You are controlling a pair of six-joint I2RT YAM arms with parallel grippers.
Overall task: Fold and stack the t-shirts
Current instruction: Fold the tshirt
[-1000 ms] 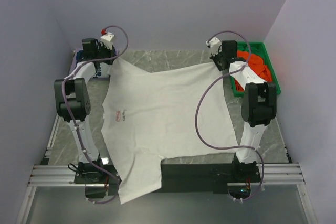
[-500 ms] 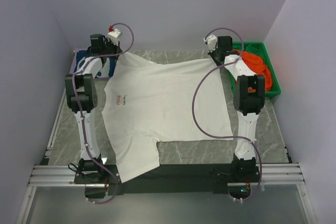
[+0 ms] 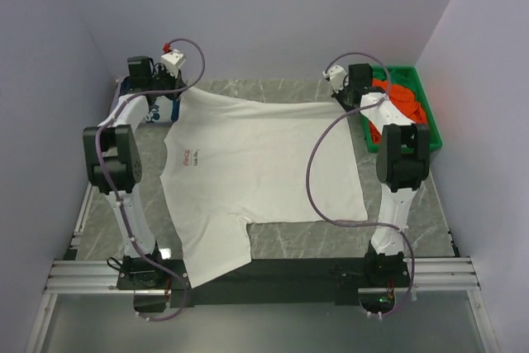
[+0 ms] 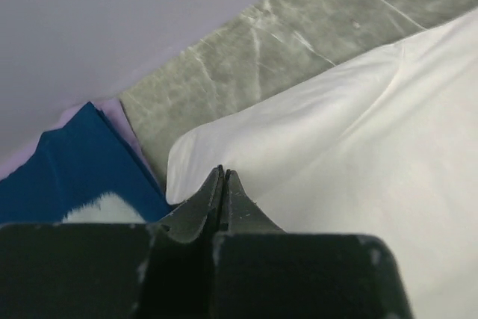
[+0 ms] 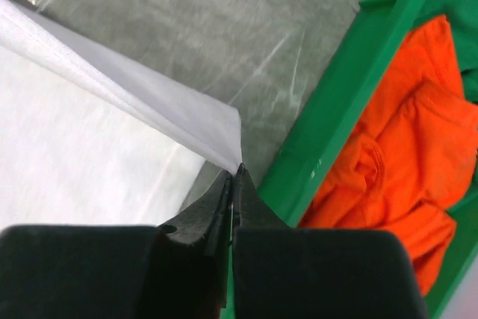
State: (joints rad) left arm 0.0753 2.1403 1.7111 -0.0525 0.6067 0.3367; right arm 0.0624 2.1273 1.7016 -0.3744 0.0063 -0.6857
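Observation:
A white t-shirt with a small red chest logo lies spread flat over the table, its lower end hanging over the near edge. My left gripper is shut on its far left corner; in the left wrist view the jaws are pressed together at the white cloth. My right gripper is shut on the far right corner, and the cloth's tip runs into the closed jaws. An orange shirt lies in the green bin. A folded navy shirt lies at the far left.
The green bin with the orange shirt stands at the far right, close beside my right gripper. The navy shirt sits by the left wall under my left arm. Grey marble table shows at the front right and along the far edge.
Both grippers dragged the white shirt toward the far side, so less hangs over the near edge. Since half a second ago they have come slightly back down and nearer.

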